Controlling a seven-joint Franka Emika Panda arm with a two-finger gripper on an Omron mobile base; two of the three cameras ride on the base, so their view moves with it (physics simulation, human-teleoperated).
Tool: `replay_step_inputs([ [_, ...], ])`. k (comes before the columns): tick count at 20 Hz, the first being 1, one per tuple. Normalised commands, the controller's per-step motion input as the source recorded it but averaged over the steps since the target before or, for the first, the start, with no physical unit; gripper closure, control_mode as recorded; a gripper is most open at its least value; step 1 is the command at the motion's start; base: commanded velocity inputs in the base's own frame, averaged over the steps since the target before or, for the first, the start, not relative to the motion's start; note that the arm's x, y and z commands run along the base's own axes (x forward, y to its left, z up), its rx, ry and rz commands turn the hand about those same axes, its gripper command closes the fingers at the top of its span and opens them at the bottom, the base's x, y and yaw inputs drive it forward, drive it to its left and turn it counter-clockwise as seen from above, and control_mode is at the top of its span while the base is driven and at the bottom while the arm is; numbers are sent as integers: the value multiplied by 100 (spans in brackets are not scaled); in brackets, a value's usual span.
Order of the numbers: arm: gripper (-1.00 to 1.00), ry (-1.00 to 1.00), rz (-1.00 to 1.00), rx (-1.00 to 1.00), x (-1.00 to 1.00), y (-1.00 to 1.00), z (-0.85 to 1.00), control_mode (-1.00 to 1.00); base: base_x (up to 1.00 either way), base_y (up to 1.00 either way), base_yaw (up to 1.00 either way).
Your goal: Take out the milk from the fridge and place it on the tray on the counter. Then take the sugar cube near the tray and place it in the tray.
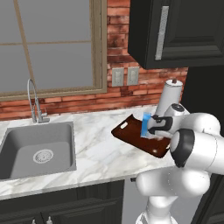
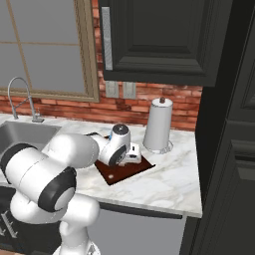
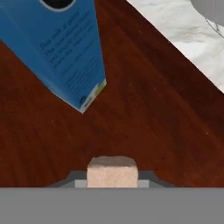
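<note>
Sugar cube point(image 3: 112, 171) pinched in closed gripper point(image 3: 112, 177), low over tray point(image 3: 157, 118); milk point(image 3: 65, 48) already standing on it, just beside. Height above the wood hard to judge, seemingly slight. Advice: release gently, clear of carton, then lift straight away.

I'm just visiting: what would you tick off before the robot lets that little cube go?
1. Milk already on the tray: ok, it stands upright on the brown surface.
2. Sugar cube held: ok, the jaws are shut on it.
3. Cube over the tray, not the counter: ok, brown tray lies below it.
4. Cube clear of the milk: ok, a gap shows between them.
5. Cube resting on the tray yet: cannot tell.
</note>
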Motion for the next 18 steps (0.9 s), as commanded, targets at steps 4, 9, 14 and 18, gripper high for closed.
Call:
replay_step_inputs([
  [4,100,0,19,-4,0,0,-6,-100,0,0,0],
  [9,100,0,8,-6,3,0,-13,-100,0,0,0],
  [14,100,0,3,-4,8,0,-20,-100,0,0,0],
  [18,100,0,4,0,1,0,-17,-100,0,0,0],
])
